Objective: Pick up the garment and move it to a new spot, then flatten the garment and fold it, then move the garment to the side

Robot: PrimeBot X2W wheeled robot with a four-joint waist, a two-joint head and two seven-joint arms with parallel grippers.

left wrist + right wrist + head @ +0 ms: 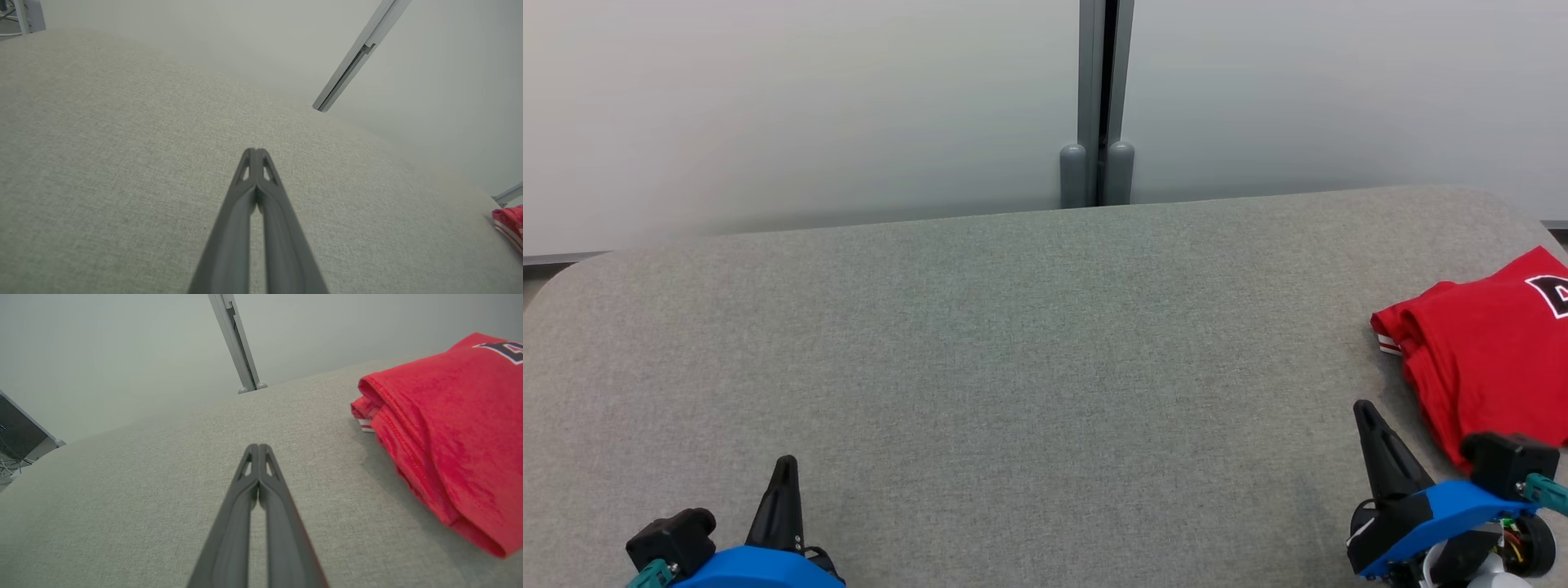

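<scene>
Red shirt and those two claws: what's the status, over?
Both shut, empty: left gripper above the table, right gripper beside the garment, tips off it. Garment folded, at table's right end. Nothing in the way.

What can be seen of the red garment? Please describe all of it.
The red garment looks like soft knit fabric, folded into a stack with stitched hems, a dark white-edged print on top and striped red-and-white trim at one corner. It rests at the right end of the grey fabric-covered table; the shut right gripper is beside it.
</scene>
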